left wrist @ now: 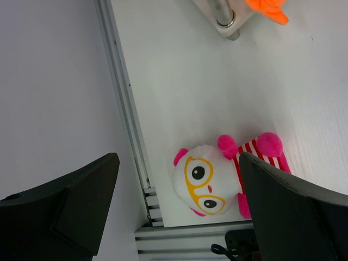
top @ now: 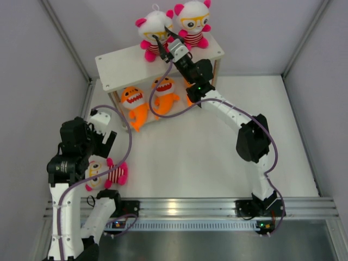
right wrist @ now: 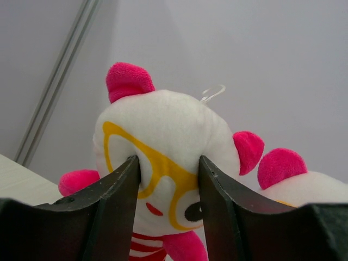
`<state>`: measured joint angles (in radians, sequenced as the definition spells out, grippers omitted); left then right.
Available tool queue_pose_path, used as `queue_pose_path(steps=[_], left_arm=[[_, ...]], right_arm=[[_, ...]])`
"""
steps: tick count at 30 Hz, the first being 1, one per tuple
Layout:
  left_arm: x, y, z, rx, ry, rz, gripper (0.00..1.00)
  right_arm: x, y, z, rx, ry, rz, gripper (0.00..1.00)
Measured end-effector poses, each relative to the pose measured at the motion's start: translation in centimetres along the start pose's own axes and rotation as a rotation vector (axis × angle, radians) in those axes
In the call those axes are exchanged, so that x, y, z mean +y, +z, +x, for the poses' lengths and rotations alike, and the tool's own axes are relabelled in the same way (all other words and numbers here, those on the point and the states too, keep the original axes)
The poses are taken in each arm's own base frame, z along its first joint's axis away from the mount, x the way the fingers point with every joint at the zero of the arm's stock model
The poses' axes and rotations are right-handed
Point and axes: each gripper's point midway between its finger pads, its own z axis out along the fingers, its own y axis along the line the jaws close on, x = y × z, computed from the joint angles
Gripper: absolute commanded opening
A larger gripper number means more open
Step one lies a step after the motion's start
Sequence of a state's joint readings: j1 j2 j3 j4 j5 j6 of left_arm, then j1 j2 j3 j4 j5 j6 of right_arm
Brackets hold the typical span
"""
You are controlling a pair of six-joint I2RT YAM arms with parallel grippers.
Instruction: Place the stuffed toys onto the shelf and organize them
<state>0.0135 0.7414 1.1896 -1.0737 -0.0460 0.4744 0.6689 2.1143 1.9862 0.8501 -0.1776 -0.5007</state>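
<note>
Shelf (top: 117, 65) top: right arm (top: 231, 111) outstretched, hand (top: 162, 37) around doll (top: 151, 24).

Two dolls (top: 154, 32) (top: 193, 22) upright atop shelf (top: 119, 68), orange sharks (top: 133, 103) (top: 166, 92) beneath, third doll (top: 106, 173) lying apart.

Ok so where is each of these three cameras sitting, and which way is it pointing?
Top external: fixed above and behind the bases, looking down on the table, shelf, left arm and right arm.
Left wrist: on the left arm, facing down at the table doll; the open left gripper frames the view.
Right wrist: on the right arm, facing level at the shelf doll, the right gripper straddling its face.
Shared: top and left wrist show the table doll; top and right wrist the shelf doll.
</note>
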Motion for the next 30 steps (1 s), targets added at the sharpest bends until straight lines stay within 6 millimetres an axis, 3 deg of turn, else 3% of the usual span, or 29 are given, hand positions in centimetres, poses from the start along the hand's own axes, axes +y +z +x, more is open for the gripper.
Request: queue_pose_path(steps=[7,11,30], left_arm=[[-0.03,0.05,0.06,0.002,0.000,0.001,0.99],[-0.04,0.02,0.08,0.001,0.000,0.001,0.99],[-0.05,-0.07,0.13,-0.002,0.004,-0.001,0.99]], right_arm=[[0.00,0.00,0.00,0.000,-0.001,0.000,0.52],[-0.02,0.00,-0.01,0.000,-0.004,0.000,0.60],[-0.03,-0.03,0.01,-0.001,-0.012,0.000,0.74]])
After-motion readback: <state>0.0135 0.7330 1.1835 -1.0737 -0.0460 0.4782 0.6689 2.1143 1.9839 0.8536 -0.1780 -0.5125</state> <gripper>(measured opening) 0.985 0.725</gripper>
